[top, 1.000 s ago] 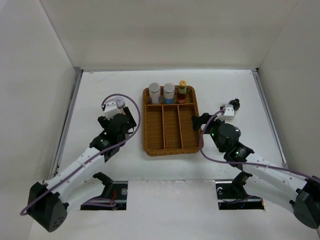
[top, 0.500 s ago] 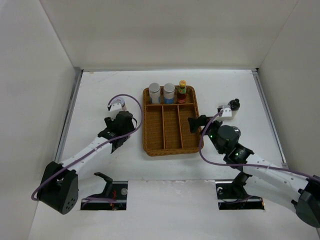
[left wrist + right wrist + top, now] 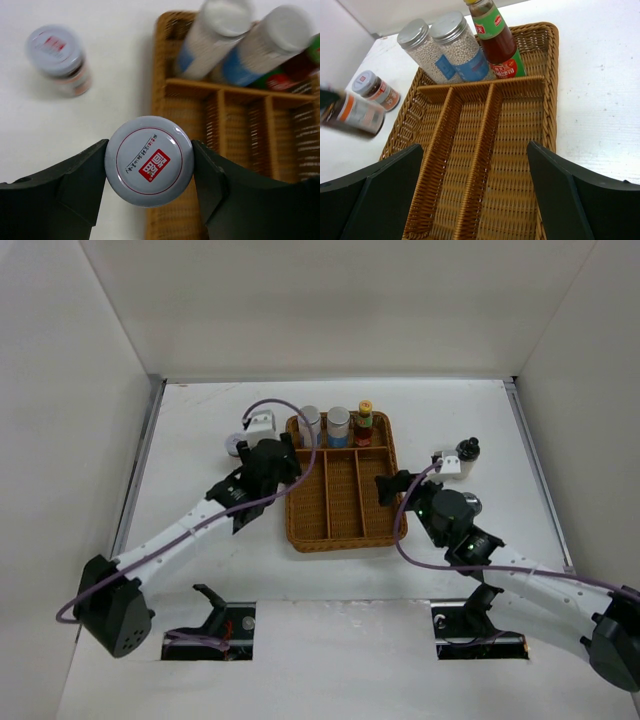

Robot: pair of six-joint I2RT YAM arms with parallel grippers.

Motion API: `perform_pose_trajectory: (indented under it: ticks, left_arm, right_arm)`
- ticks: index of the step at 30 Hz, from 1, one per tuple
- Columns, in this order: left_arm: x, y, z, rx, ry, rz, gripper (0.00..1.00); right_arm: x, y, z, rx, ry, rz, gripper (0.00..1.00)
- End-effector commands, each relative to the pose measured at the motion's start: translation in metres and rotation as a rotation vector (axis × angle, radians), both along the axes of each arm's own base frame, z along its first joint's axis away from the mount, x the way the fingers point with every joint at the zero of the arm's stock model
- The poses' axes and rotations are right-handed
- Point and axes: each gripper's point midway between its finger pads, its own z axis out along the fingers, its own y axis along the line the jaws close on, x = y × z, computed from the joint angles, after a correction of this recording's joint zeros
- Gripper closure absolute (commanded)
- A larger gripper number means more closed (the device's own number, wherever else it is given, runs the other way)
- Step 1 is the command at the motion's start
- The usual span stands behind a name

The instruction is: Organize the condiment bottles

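Silver-lidded jar [image 3: 148, 150], clamped in left pincer [image 3: 149, 164], has travelled to tray [image 3: 159, 75] rim — placement looks imminent; right pincer [image 3: 475, 192] wide open, empty.

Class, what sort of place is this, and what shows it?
Probably a robot test booth, not a kitchen: white panel walls enclose a white table, a left arm and right arm are bolted at its edge, and a brown wicker divided tray holds condiment bottles.

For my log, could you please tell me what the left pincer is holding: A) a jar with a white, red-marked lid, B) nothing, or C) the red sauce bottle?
A: the left wrist view shows the left pincer shut on the white-lidded jar, over the rim of the wicker tray.
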Motion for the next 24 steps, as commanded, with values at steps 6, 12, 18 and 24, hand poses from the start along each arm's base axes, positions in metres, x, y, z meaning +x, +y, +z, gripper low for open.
perform_pose_trajectory:
  ticks: [6,12,18,24]
  left_arm:
    - [0.075,-0.063,0.027,-0.083,-0.137,-0.071,0.67]
    - [0.093,-0.089,-0.011,-0.058,-0.074,-0.123,0.67]
    - [0.092,-0.093,-0.044,-0.039,-0.043,-0.126,0.44]
    - [0.074,-0.079,-0.021,-0.044,-0.093,-0.099,0.21]
  right_arm:
    - [0.004,0.006,0.026,0.046,-0.056,-0.003,0.08]
    - [0.005,0.005,0.026,0.044,-0.057,-0.004,0.07]
    - [0.006,0.006,0.024,0.039,-0.051,-0.006,0.07]
    - [0.006,0.006,0.025,0.038,-0.054,-0.007,0.06]
